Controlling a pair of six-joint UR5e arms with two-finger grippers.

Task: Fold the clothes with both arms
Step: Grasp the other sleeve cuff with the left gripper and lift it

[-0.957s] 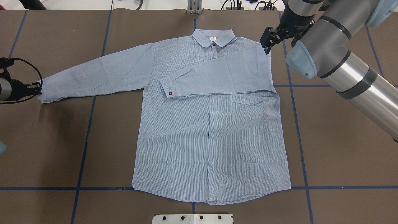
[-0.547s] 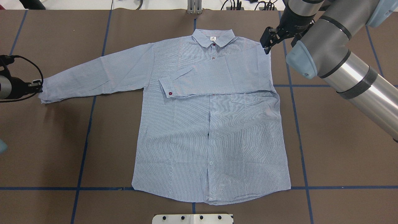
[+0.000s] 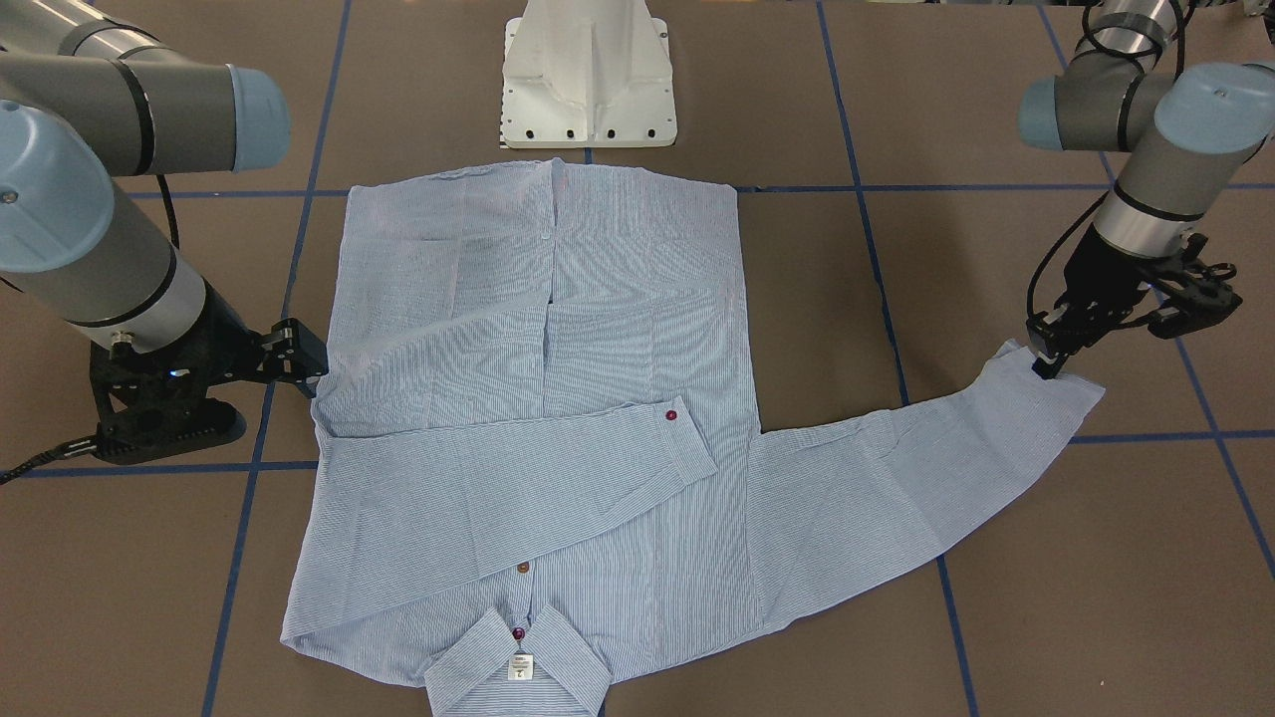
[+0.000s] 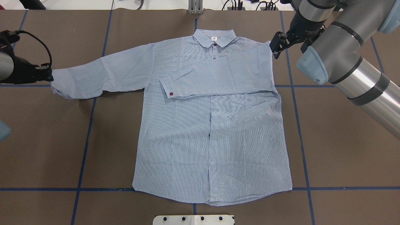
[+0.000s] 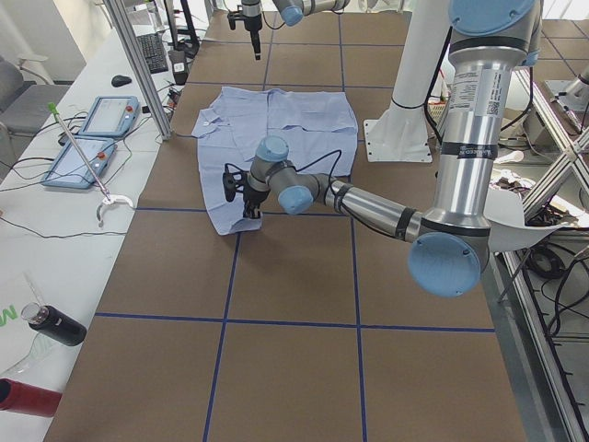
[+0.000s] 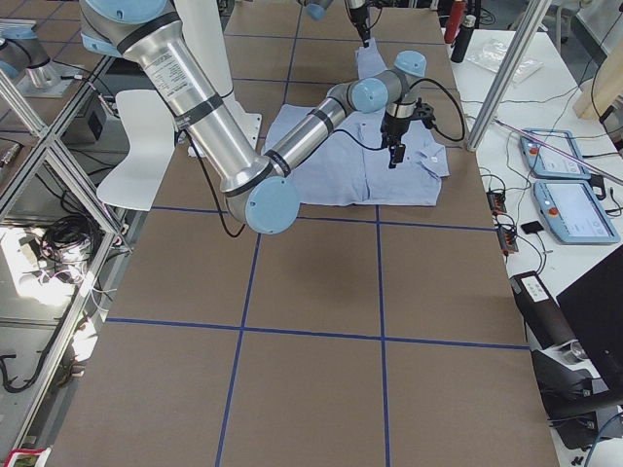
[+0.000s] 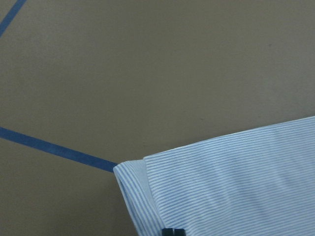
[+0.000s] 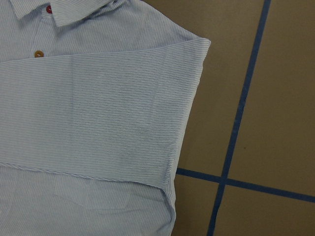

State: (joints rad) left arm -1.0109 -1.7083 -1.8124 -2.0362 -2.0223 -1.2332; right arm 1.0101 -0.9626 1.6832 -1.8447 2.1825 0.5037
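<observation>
The light-blue striped shirt [image 4: 212, 125] lies face up and flat on the brown table, collar toward the far edge. One sleeve [image 4: 215, 78] is folded across the chest; in the right wrist view that sleeve [image 8: 98, 108] lies smooth. The other sleeve [image 4: 103, 73] stretches out sideways. My left gripper [image 4: 50, 76] is shut on its cuff [image 7: 221, 187], which is raised slightly; across the table that gripper [image 3: 1041, 363] pinches the cuff's edge. My right gripper [image 4: 275, 50] hovers just beside the shirt's folded shoulder, apart from the cloth, and looks open and empty [image 3: 304, 358].
The white pedestal base [image 3: 588, 80] stands at the near table edge by the shirt's hem. Blue tape lines [image 4: 300, 131] cross the brown tabletop. A side bench holds tablets [image 5: 92, 138] and a dark bottle [image 5: 51, 324].
My left gripper carried the cuff toward the far side and inward, so the sleeve end now bends. My right gripper barely moved, still by the shirt's shoulder.
</observation>
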